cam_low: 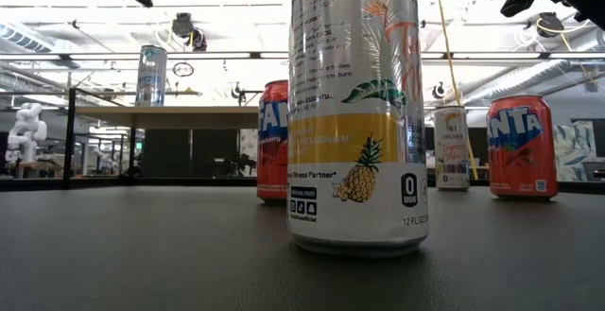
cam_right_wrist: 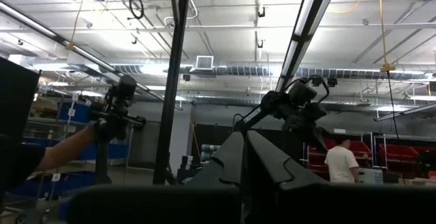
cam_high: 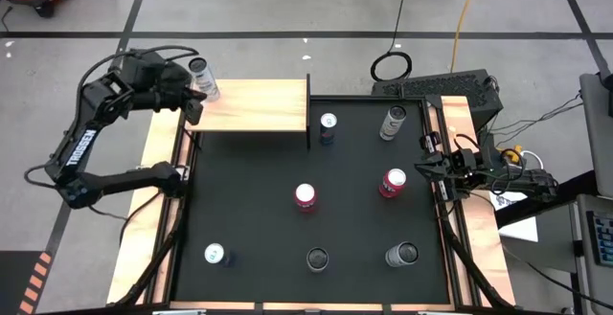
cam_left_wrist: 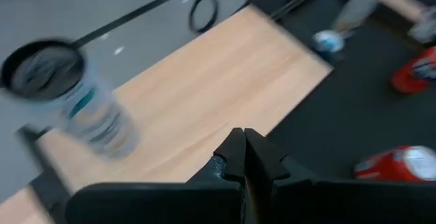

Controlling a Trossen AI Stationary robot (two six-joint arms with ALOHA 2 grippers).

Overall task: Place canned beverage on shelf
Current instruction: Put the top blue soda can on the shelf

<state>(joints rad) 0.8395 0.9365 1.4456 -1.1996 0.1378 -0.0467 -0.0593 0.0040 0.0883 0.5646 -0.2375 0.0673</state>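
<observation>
Although eight cans are in sight, only one pale, silver-topped can (cam_high: 202,78) stands upright on the shelf (cam_high: 259,107), at its end farthest from the black mat's middle. The surface (cam_high: 316,210) is a flat black mat edged with narrow wooden strips; the shelf, a smooth rectangular board of pale tan wood on a thin black frame, lies along one corner of it. The left gripper (cam_high: 194,104) hovers over the shelf just beside that can, its dark fingers (cam_left_wrist: 235,157) pressed together and holding nothing. The right gripper (cam_high: 422,169) waits at the mat's edge opposite the shelf, fingers (cam_right_wrist: 235,159) likewise closed and empty. Two red cylindrical cans (cam_high: 392,182) (cam_high: 306,196) stand near the mat's middle, well apart from the shelf; one dark-blue can (cam_high: 328,126) stands just beside the shelf's inner end; a tall pale can with a pineapple print (cam_low: 357,112) stands farther off. Beyond lie a grey floor with black lines (cam_high: 287,9) and, in the right wrist view, a ceiling with ducts and strip lights and a person in a white shirt (cam_right_wrist: 340,161).
</observation>
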